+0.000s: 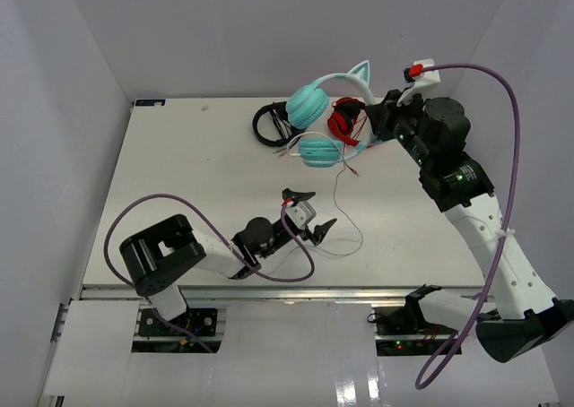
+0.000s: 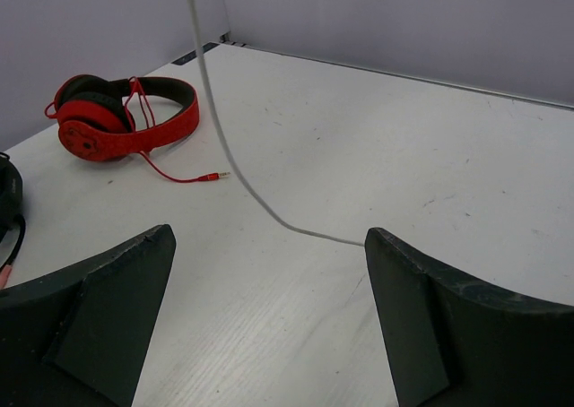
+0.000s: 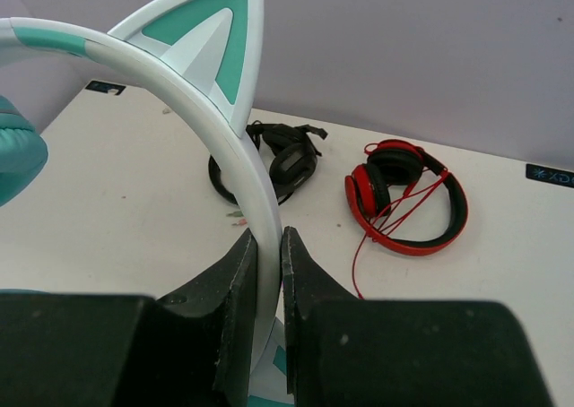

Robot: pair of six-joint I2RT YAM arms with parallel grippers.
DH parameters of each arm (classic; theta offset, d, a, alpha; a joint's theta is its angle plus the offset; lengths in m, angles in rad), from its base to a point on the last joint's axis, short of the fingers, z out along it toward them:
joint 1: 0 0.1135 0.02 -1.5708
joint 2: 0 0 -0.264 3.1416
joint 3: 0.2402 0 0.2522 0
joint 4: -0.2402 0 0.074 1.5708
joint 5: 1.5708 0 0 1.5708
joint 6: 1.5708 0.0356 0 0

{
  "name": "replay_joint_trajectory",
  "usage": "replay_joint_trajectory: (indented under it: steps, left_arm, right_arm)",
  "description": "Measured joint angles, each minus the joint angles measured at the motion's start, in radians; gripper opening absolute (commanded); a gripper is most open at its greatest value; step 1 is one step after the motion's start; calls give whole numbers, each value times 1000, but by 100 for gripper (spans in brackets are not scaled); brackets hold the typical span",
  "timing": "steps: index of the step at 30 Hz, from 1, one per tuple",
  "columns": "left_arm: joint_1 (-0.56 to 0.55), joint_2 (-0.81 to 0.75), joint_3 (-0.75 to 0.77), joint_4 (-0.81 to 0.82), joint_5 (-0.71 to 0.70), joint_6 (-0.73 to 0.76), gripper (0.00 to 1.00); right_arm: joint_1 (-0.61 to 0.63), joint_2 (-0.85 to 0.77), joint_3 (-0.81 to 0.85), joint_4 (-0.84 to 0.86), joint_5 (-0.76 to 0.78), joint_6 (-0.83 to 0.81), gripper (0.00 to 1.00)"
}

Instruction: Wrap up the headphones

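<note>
The teal headphones [image 1: 309, 107] with a pale cat-ear headband [image 3: 220, 138] hang in the air at the back of the table. My right gripper [image 1: 381, 120] is shut on the headband [image 1: 345, 80]; the wrist view shows both fingers [image 3: 235, 281] pinching it. The thin white cable [image 1: 339, 196] drops from the cups to the table and curls toward the front. My left gripper [image 1: 309, 214] is open, low over the table, with the cable [image 2: 229, 147] lying just beyond its fingertips [image 2: 395, 255].
Red headphones [image 1: 345, 120] with a red cable lie at the back, also seen in the left wrist view [image 2: 117, 120] and right wrist view [image 3: 408, 196]. Black headphones [image 1: 269, 125] lie left of them. White walls enclose the table.
</note>
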Motion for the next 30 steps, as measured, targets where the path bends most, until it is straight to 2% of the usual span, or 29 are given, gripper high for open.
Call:
replay_joint_trajectory:
  steps: [6,15,22,26,30]
  left_arm:
    - [62,96,11,76,141,-77,98]
    - [76,270,54,95,253,-242,97]
    - [78,400,123,90,356,-391,93]
    - [78,417,134,90,415,-464,93]
    - [78,373,77,88,374,-452,98]
  right_arm:
    - [-17,-14,13,-57,-104,82,8]
    - [-84,-15,23,-79,-270,210,8]
    - [-107,-15,23,-81,-316,248,8]
    - [-112,-15,23,-81,-320,249,8]
    - [-118,-15,23,-81,-320,248,8]
